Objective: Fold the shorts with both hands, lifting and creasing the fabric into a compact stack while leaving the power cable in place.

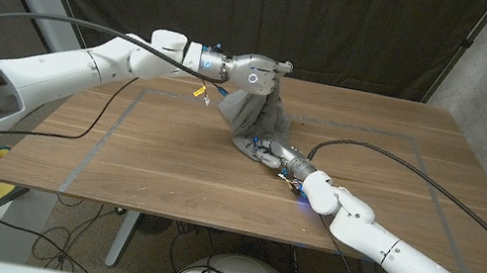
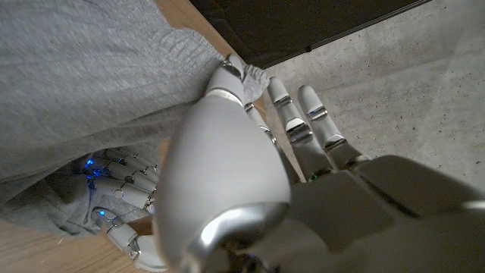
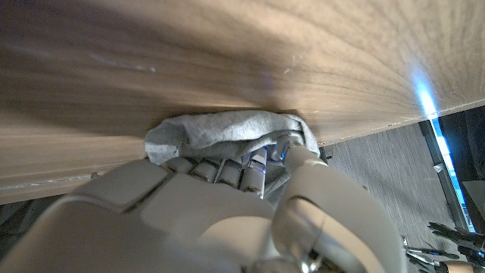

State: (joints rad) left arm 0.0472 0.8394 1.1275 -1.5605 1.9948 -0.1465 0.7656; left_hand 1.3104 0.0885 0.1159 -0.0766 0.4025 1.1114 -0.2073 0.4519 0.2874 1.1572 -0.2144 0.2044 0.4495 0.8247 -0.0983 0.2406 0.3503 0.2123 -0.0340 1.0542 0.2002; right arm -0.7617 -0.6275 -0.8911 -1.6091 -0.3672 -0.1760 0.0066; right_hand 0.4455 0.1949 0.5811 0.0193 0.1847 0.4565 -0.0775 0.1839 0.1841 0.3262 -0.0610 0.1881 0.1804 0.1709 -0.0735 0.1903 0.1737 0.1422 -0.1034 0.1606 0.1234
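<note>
The grey shorts (image 1: 249,115) hang bunched above the far middle of the table, with their lower edge lying on the wood. My left hand (image 1: 266,75) grips their top and holds it up. In the left wrist view the fabric (image 2: 83,83) drapes past that hand's fingers (image 2: 292,125). My right hand (image 1: 273,152) is at the lower edge on the table, its fingers curled into a fold of the cloth (image 3: 227,130). It also shows under the hanging fabric as my right hand (image 2: 117,205) in the left wrist view.
A black cable (image 1: 108,108) drops from my left arm across the table's left side and over its edge. Another black cable (image 1: 400,162) arcs along my right arm. Grey tape lines (image 1: 114,129) mark a rectangle on the wooden table (image 1: 195,183). A dark curtain hangs behind.
</note>
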